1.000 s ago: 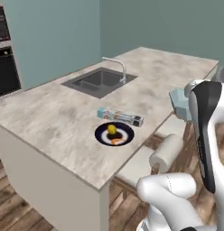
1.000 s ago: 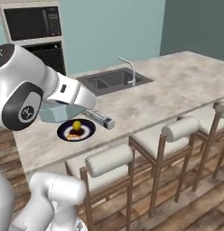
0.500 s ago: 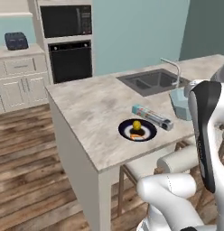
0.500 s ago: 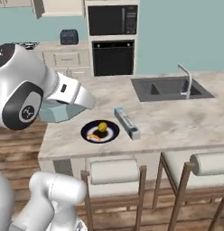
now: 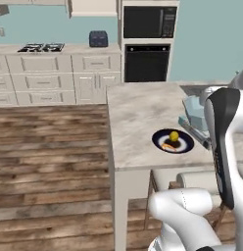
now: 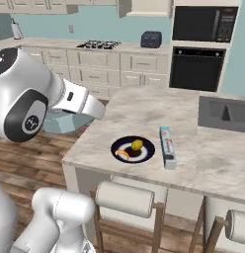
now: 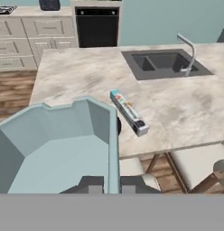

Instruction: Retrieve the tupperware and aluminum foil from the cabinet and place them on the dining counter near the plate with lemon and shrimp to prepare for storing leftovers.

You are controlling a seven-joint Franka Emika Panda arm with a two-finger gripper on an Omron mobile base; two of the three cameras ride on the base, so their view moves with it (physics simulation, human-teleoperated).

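The aluminum foil (image 7: 128, 112) box carries red lettering along its pale top, too small and blurred to read, with a teal-blue end toward the far side of the table (image 6: 203, 163); no other writing can be made out. It lies flat on the beige veined marble, just beside the plate with lemon and shrimp (image 6: 133, 149), a small dark round plate with a yellow lemon and an orange shrimp on it. The tupperware (image 7: 59, 144) is a pale blue-grey tub with angular, cut-off corners and a flared rim, open side showing in the hand view, held up off the table with the plate partly hidden behind its rim. The fingers (image 7: 91, 184) are pinched narrow on the tub's near wall, one dark tip on each side of it. In the right base view the tub sits past the table's left edge, behind the arm.
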